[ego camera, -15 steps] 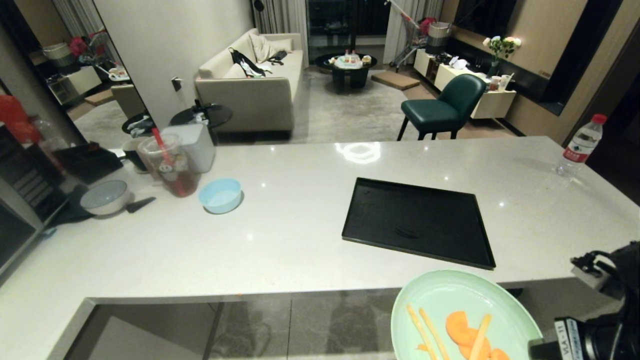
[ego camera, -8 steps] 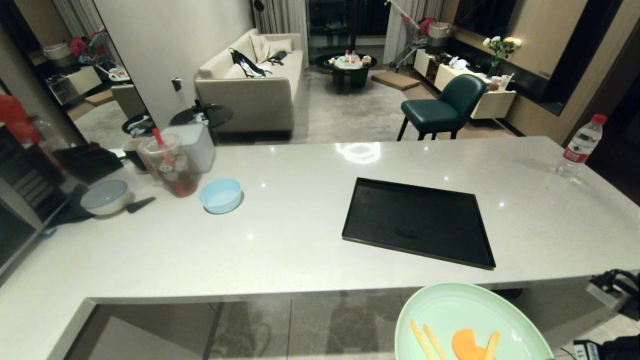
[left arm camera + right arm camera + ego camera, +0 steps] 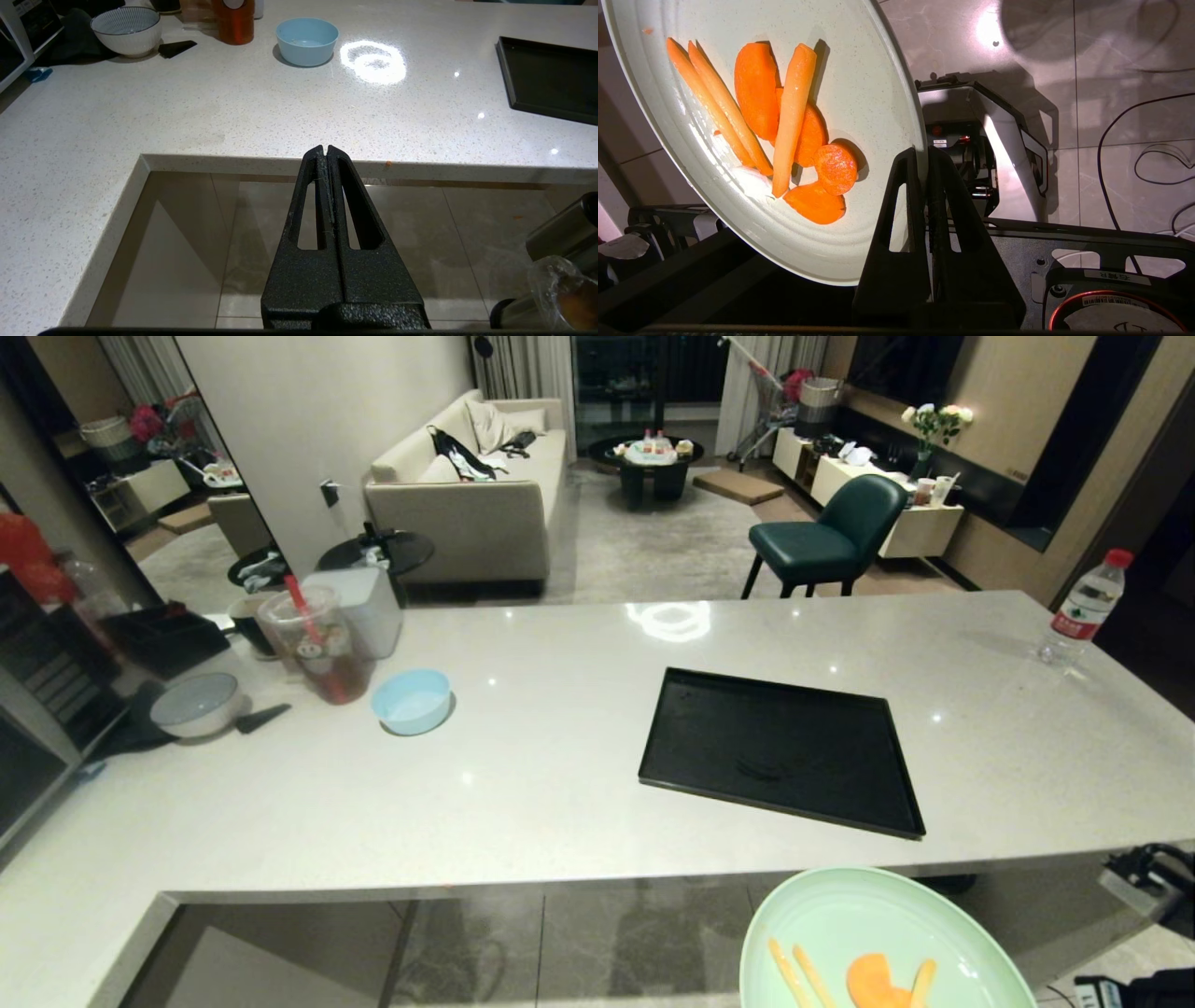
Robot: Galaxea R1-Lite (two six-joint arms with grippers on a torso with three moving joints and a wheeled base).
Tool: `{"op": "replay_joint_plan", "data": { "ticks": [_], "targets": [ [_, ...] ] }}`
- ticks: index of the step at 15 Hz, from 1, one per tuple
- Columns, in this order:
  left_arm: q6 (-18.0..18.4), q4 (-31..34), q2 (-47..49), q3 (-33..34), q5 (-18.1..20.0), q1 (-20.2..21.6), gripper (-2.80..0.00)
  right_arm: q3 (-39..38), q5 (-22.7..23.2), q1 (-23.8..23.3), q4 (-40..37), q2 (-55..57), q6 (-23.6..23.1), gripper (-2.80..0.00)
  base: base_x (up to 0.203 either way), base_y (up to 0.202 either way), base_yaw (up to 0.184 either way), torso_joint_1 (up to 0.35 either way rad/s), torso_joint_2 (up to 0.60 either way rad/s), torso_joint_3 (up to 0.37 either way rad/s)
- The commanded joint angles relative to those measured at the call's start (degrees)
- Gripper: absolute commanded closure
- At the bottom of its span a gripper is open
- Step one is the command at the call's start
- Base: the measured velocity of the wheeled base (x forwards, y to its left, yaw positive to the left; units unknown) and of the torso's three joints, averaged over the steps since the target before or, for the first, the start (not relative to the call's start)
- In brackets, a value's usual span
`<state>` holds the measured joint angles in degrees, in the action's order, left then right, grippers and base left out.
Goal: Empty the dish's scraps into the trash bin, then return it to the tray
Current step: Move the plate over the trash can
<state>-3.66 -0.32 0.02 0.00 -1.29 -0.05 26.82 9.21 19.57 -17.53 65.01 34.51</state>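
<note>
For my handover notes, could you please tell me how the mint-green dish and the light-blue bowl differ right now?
The dish is wide and shallow and carries scraps; the light-blue bowl is smaller, deeper and looks empty. The dish is held off the counter by the right gripper; the bowl rests on it. Both are round and pastel.

**Camera placement: three views at one moment**

Head view: set high, looking forward and down across the white counter (image 3: 523, 775) toward a living room beyond; the black tray (image 3: 780, 751) lies mid-frame, and the dish (image 3: 878, 915) is cut by the lower edge.

Left wrist view: set low behind the left gripper (image 3: 326, 150), facing the counter edge from just off it. It shares the counter, the light-blue bowl (image 3: 307, 41) and a corner of the tray (image 3: 551, 79) with the head view.

Right wrist view: very close behind the right gripper (image 3: 923, 156), apparently aimed downward at the floor; it shares only the dish (image 3: 859, 88) and its scraps (image 3: 784, 126) with the head view.
</note>
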Motion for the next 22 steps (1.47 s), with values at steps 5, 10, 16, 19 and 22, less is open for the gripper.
{"op": "replay_joint_plan", "data": {
  "ticks": [5, 10, 16, 19, 22],
  "targets": [
    [0.0, 0.0, 0.1, 0.0, 0.0, 0.0, 0.00, -0.2, 0.1, 0.0, -0.9, -1.1, 0.4, 0.00, 0.000, 0.000, 0.000, 0.000, 0.00, 0.000],
    [0.0, 0.0, 0.1, 0.0, 0.0, 0.0, 0.00, -3.0, 0.1, 0.0, -2.1, -4.7, 0.3, 0.00, 0.000, 0.000, 0.000, 0.000, 0.00, 0.000],
    [0.0, 0.0, 0.1, 0.0, 0.0, 0.0, 0.00, -3.3, 0.2, 0.0, -2.1, -4.6, 0.4, 0.00, 0.000, 0.000, 0.000, 0.000, 0.00, 0.000],
    [0.0, 0.0, 0.1, 0.0, 0.0, 0.0, 0.00, -3.0, 0.3, 0.0, -1.9, -3.5, 0.5, 0.00, 0.000, 0.000, 0.000, 0.000, 0.00, 0.000],
    [0.0, 0.0, 0.1, 0.0, 0.0, 0.0, 0.00, -1.3, 0.3, 0.0, -1.6, -0.9, 0.6, 0.00, 0.000, 0.000, 0.000, 0.000, 0.00, 0.000]
  ]
}}
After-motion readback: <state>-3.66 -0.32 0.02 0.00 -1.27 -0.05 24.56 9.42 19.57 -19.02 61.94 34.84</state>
